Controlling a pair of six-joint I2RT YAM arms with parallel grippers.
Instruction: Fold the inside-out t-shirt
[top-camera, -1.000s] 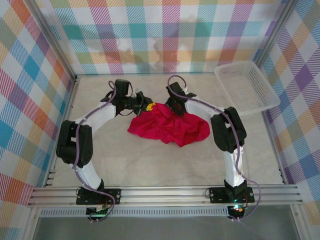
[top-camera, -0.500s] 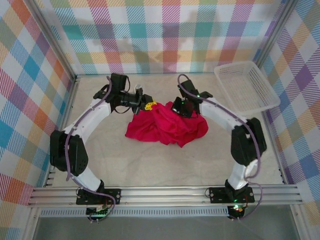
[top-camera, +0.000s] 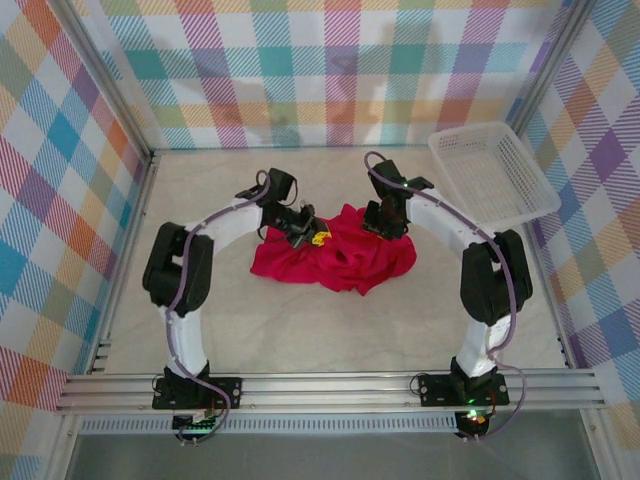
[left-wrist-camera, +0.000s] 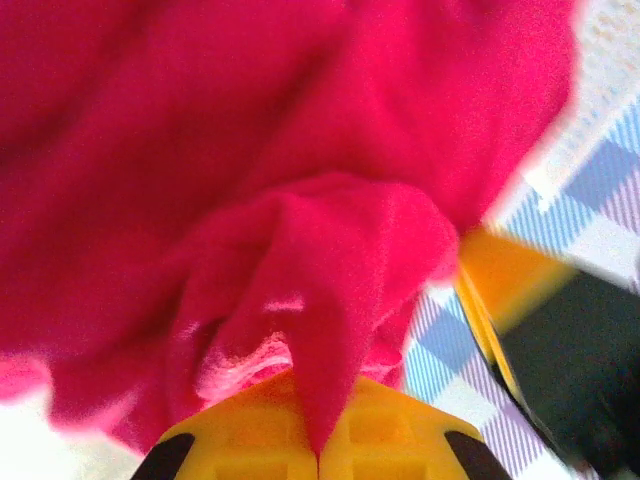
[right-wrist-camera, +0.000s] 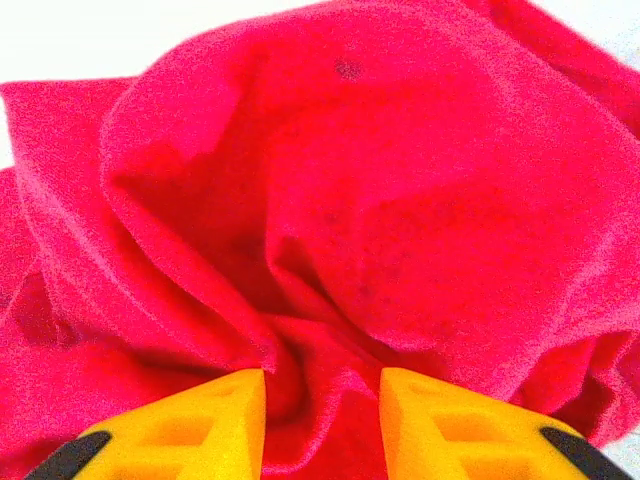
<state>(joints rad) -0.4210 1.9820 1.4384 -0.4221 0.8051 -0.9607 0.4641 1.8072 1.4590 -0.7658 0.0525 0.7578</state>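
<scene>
Jaws of the left gripper (top-camera: 315, 237) and right gripper (top-camera: 388, 225) sit on the crumpled red t-shirt (top-camera: 345, 262) in the middle of the table (top-camera: 300, 320), seen from above. From the left wrist, the yellow fingers (left-wrist-camera: 250, 435) are pressed together, pinching a fold of the cloth. From the right wrist, the yellow fingers (right-wrist-camera: 190, 430) stand apart, with bunched cloth between them.

arms (top-camera: 228, 218): white shells, black joints | cables (top-camera: 375, 165): purple | jaws: yellow

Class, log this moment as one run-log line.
left gripper: shut on t-shirt | right gripper: open, astride a fold | t-shirt: crumpled heap, not folded
</scene>
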